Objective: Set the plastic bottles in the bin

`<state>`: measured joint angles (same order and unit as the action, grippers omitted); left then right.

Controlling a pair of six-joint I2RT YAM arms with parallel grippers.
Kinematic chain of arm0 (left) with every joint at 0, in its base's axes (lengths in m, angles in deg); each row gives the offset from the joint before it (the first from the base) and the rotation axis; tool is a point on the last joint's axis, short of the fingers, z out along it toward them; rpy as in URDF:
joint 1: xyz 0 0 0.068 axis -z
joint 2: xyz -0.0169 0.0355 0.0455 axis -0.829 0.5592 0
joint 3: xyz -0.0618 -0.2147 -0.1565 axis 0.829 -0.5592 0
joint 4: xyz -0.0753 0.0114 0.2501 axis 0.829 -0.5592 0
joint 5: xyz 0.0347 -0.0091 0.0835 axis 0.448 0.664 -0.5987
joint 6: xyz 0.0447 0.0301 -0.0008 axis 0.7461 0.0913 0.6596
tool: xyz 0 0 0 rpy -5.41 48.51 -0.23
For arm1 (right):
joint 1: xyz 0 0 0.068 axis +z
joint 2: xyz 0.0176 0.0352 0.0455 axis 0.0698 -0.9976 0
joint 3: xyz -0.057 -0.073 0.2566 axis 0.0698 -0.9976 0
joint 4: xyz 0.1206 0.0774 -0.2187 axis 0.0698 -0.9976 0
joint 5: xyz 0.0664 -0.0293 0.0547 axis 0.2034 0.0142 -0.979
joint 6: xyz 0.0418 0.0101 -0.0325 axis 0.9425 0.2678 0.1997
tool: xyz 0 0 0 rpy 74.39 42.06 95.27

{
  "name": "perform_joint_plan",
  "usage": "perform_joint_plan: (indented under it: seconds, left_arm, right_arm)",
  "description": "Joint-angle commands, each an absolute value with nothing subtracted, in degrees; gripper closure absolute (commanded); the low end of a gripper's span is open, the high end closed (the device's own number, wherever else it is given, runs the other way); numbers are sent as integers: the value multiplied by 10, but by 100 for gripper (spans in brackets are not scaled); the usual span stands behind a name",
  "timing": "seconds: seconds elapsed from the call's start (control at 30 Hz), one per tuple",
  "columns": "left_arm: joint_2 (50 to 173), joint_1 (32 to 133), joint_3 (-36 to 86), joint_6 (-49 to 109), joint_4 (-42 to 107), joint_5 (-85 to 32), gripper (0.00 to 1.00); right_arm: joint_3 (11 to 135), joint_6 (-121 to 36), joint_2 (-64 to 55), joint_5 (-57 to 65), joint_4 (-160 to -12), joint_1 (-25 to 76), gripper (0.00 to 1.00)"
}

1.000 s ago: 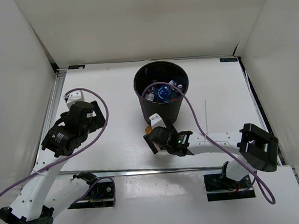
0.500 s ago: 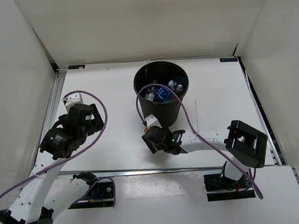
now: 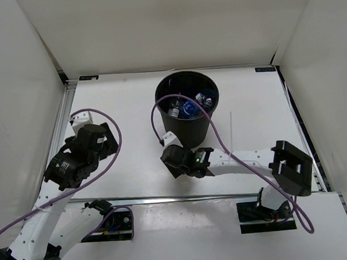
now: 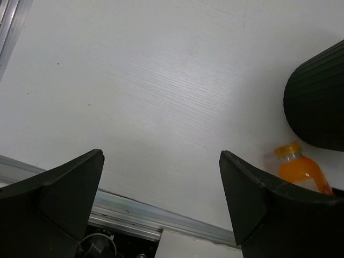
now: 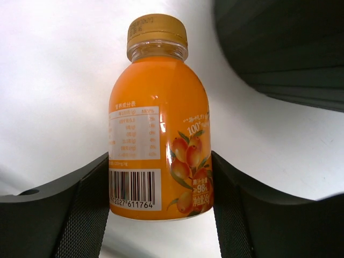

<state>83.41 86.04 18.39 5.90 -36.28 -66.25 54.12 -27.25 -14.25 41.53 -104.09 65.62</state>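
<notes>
Your right gripper (image 5: 159,177) has its two fingers pressed on both sides of the orange bottle (image 5: 158,123), holding it; the bottle is down by the white table (image 4: 161,80), just beside the black bin (image 3: 188,132), on its near side; other bottles (image 3: 187,107) are inside the bin; your left gripper (image 4: 161,156) is wide open over the table, far to the left, with nothing in it.
</notes>
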Motion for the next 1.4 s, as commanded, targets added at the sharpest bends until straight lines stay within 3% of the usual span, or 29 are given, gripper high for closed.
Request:
perform_joint_plan:
  seconds: [0.0, 0.17, 0.4, 0.57, 0.73, 0.77, 0.83, 0.97, 1.0, 1.1, 1.23, 1.37]
  left_arm:
    - [815, 858, 173, 49, -336, -693, 0]
    - [809, 858, 162, 38, -323, -742, 0]
    - [820, 858, 143, 52, -291, -754, 0]
    - [825, 858, 138, 45, -272, -731, 0]
    - [843, 858, 153, 51, -267, -725, 0]
    - [848, 858, 159, 56, -267, -725, 0]
    - [848, 858, 159, 56, -267, -725, 0]
    - [853, 858, 157, 61, -267, -725, 0]
    - [853, 858, 157, 53, -267, -725, 0]
    - [853, 858, 146, 39, -267, -714, 0]
    - [864, 858, 140, 34, -262, -714, 0]
    - [876, 858, 140, 34, -256, -721, 0]
  right_arm:
    - [608, -292, -74, 419, -1100, 703, 67]
    - [725, -323, -9, 444, -1164, 757, 74]
    - [952, -388, -12, 574, -1217, 740, 78]
    - [991, -407, -27, 559, -1217, 616, 78]
    - [964, -376, -32, 446, -1217, 489, 74]
    - [964, -371, -32, 419, -1217, 474, 63]
    - [964, -364, -37, 378, -1217, 449, 54]
    - [964, -358, -37, 333, -1211, 443, 25]
    - [959, -358, -37, 333, -1211, 443, 13]
    - [959, -353, -37, 348, -1211, 443, 0]
    - [1006, -323, -43, 359, -1245, 407, 0]
    - [1090, -261, -54, 244, -1343, 321, 0]
